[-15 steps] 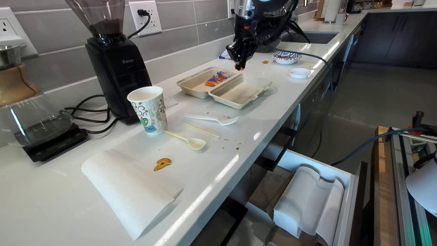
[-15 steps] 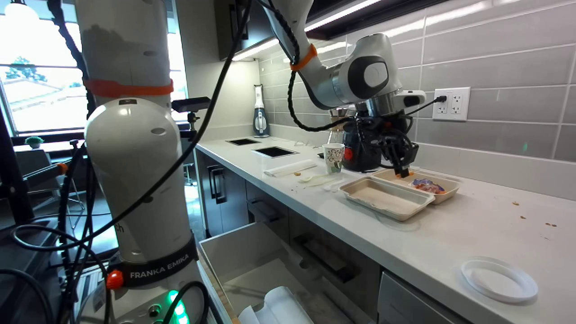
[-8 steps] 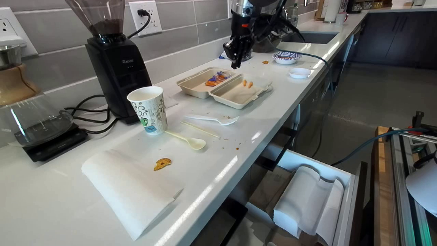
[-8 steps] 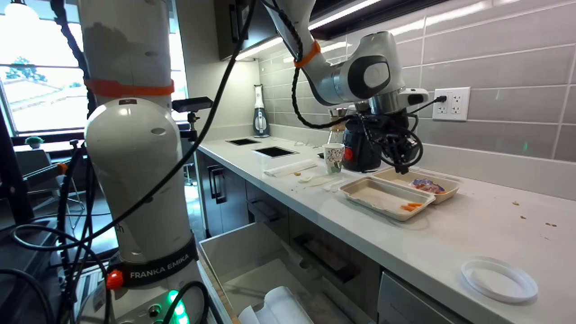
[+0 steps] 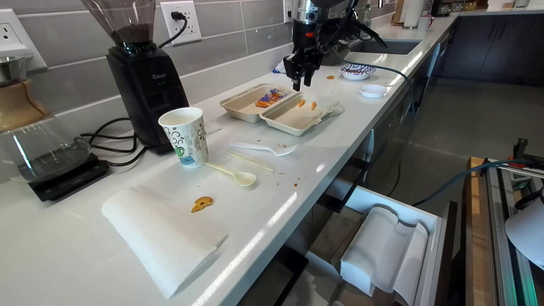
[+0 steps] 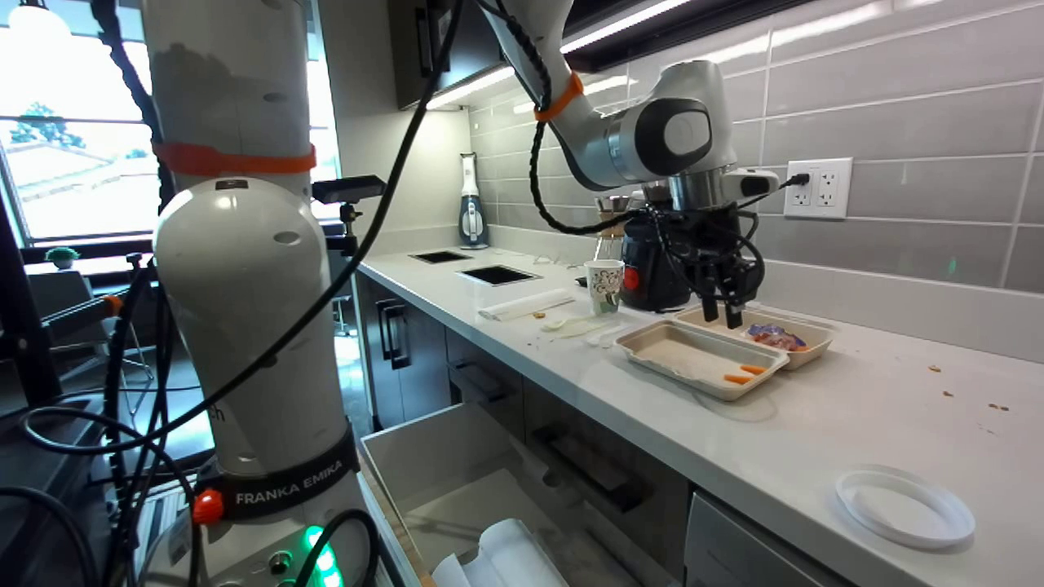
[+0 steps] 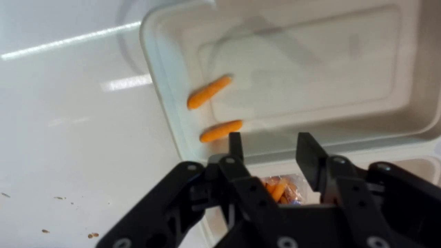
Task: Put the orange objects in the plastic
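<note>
Fingers (image 7: pixel 308 158) of my robot are spread apart, above the unfolded clamshell container (image 5: pixel 291 117) on the counter (image 5: pixel 250 212). I see two baby carrots (image 7: pixel 209 92) lying near each other without touching in one half, while in the other half rests the plastic bag (image 6: pixel 775 336) with more carrots (image 7: pixel 279 188) inside
</note>
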`<action>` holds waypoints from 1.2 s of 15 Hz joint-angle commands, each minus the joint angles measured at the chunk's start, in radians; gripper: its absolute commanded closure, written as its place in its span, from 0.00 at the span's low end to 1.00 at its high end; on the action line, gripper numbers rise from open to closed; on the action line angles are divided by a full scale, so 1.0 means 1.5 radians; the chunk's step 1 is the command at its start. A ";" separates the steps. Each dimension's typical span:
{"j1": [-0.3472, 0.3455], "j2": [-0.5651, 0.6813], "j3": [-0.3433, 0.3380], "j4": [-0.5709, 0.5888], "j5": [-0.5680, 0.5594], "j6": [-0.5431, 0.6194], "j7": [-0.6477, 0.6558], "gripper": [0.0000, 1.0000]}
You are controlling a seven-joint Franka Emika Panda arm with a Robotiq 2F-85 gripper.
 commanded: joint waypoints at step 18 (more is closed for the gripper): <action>0.006 0.079 -0.039 0.073 -0.077 -0.144 0.517 0.00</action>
